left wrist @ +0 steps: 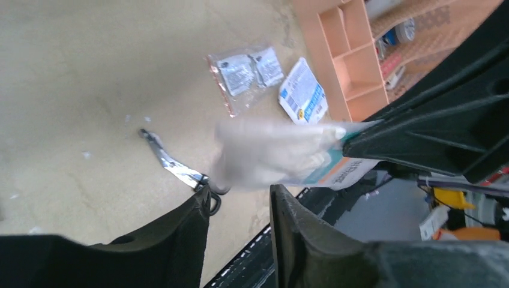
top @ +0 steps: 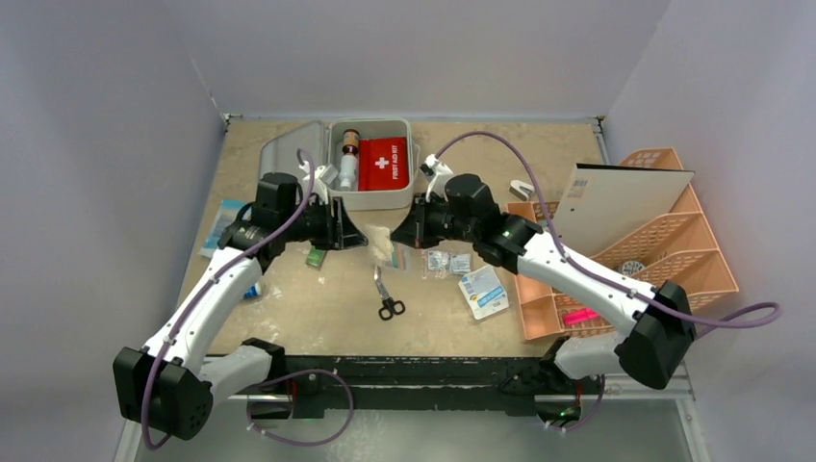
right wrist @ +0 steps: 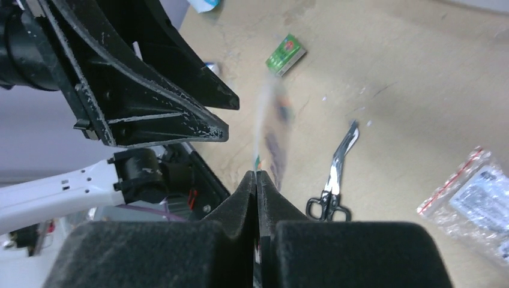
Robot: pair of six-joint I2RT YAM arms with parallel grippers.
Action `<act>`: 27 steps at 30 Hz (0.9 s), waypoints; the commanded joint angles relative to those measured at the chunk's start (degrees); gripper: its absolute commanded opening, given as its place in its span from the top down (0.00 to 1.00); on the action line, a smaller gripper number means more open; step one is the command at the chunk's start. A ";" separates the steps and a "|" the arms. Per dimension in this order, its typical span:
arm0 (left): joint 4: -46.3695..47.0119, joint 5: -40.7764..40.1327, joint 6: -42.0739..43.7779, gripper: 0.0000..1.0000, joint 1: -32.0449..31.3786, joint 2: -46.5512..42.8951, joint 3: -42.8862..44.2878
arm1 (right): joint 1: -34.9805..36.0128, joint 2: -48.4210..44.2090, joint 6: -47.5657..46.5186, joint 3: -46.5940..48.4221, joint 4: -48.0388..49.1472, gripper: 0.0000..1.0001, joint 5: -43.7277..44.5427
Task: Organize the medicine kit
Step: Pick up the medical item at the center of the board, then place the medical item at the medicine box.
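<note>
The medicine kit (top: 373, 199) sits open at the far middle of the counter (top: 318, 313). Its grey lid (top: 289, 154) is folded back to the left, and its tray holds a red first aid pouch (top: 383, 164) with a small bottle (top: 349, 164) lying beside it. Just in front of the kit the two arms meet nose to nose. The right gripper (right wrist: 257, 174) is pinched tight on the edge of a thin translucent packet (left wrist: 273, 153) with teal print, holding it in the air above the counter. The left gripper (left wrist: 240, 193) faces it with its jaws narrowly parted. Nothing is between its fingers, and the packet hangs just beyond their tips. Below the packet, a pair of scissors (top: 388, 296) lies flat with its black handles toward the arm bases. A small green box (top: 315, 256) rests to the left under the left arm. To the right are a clear bag of sachets (top: 447, 261) and, nearer the bases, a blue and white packet (top: 483, 292). A peach lattice organizer (top: 674, 241) stands along the right edge of the counter, well apart from the kit.
</note>
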 commanded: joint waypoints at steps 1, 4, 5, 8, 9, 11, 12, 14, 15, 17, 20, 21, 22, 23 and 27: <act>-6.80 -12.85 3.37 0.54 -0.14 0.05 6.76 | 0.05 2.14 -10.14 8.96 -5.98 1.00 6.93; -8.68 -16.63 4.27 0.41 0.01 0.43 6.50 | 0.03 4.97 -16.95 13.83 -8.48 1.00 10.18; -8.90 -17.04 4.45 0.39 0.08 0.49 6.31 | 0.06 6.08 -19.17 15.48 -9.19 1.00 10.83; -8.93 -17.09 4.86 0.26 0.50 0.62 5.74 | 0.07 10.33 -27.29 21.69 -11.69 1.00 12.57; -8.65 -16.72 5.11 0.24 0.62 0.71 5.53 | 0.02 12.04 -30.44 23.55 -12.56 1.00 13.49; -7.84 -15.86 5.48 0.21 1.02 0.76 5.02 | 0.02 15.08 -37.17 26.44 -13.81 1.00 15.89; -7.57 -15.52 5.77 0.20 1.22 0.83 4.82 | 0.02 16.40 -40.27 27.64 -14.35 1.00 17.69; -7.50 -16.44 6.68 0.18 1.26 1.12 4.68 | -0.03 18.38 -44.50 29.81 -15.10 1.00 19.56; -7.75 -17.48 7.21 0.17 1.31 1.49 4.74 | 0.01 19.17 -46.14 30.76 -15.06 1.00 19.58; -8.61 -19.03 8.23 0.16 1.43 2.48 4.89 | 0.02 21.03 -48.95 32.58 -14.74 1.00 18.67; -9.22 -18.89 9.13 0.07 1.53 2.98 5.17 | 0.02 24.28 -53.97 35.66 -13.94 1.00 19.29; -8.83 -18.70 9.15 0.03 1.53 2.58 4.93 | 0.02 25.55 -55.81 36.57 -13.57 1.00 20.15; -8.12 -18.35 9.31 0.02 1.53 1.97 4.55 | 0.02 26.86 -57.81 37.50 -13.27 1.00 21.20; -7.55 -18.52 9.40 0.01 1.53 1.46 4.11 | 0.02 28.07 -59.77 38.38 -12.81 1.00 22.10; -8.90 -21.71 10.01 0.00 1.66 -0.01 4.85 | -0.24 32.53 -66.92 42.15 -10.29 1.00 27.33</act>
